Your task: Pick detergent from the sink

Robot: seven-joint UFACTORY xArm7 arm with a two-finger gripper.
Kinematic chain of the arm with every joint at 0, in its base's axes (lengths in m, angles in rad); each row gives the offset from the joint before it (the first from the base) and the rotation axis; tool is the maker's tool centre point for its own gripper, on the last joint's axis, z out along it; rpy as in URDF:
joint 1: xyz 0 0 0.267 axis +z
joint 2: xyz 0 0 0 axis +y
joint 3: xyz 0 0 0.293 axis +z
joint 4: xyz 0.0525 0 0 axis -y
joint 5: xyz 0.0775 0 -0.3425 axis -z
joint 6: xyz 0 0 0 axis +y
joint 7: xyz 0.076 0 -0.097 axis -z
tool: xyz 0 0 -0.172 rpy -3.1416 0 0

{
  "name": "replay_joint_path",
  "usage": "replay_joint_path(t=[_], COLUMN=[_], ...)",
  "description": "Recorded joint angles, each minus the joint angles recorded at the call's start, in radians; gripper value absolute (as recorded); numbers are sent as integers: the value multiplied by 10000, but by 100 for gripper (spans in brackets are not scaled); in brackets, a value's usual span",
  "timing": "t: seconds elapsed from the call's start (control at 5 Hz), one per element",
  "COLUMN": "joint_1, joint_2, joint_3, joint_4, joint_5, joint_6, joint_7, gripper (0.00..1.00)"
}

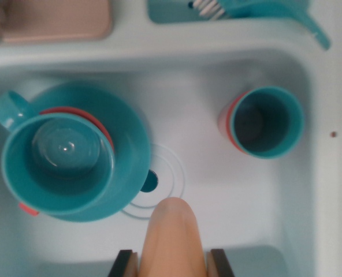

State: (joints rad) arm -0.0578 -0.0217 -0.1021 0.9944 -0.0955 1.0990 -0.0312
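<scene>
Wrist view looks straight down into a pale blue toy sink (229,75), and at the bottom edge the fingers (173,264) are closed on the detergent (172,236), a peach-coloured bottle whose rounded top points up the frame, just below the ringed drain (159,184). Both dark fingers press its sides, so the grip looks even. To finish the pick well, I would lift straight up without tilting, since the smooth, tapered body could slide out if the squeeze loosens. The path matters too: toward the wrist view's left, a teal cup (58,158) sits stacked on a teal plate (125,133) with a red rim between them, close to the bottle, while a second teal cup (266,121) with a red band stands well apart to the wrist view's right. Rising vertically keeps clear of both. Above the sink's back rim, a beige block (55,20) and a teal scrub brush (240,11) show; the room beyond is out of view.
</scene>
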Motion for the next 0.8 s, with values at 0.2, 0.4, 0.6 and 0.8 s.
replay_joint_path(t=[0.2, 0.4, 0.6, 0.8], joint_1=[9, 9, 16, 16], joint_2=[-163, -163, -305, -305], joint_3=[7, 7, 14, 14], joint_4=[341, 341, 638, 638], joint_5=[5, 5, 9, 9], joint_6=[503, 503, 941, 941], joint_7=[-27, -27, -51, -51], gripper=[100, 100, 100, 100])
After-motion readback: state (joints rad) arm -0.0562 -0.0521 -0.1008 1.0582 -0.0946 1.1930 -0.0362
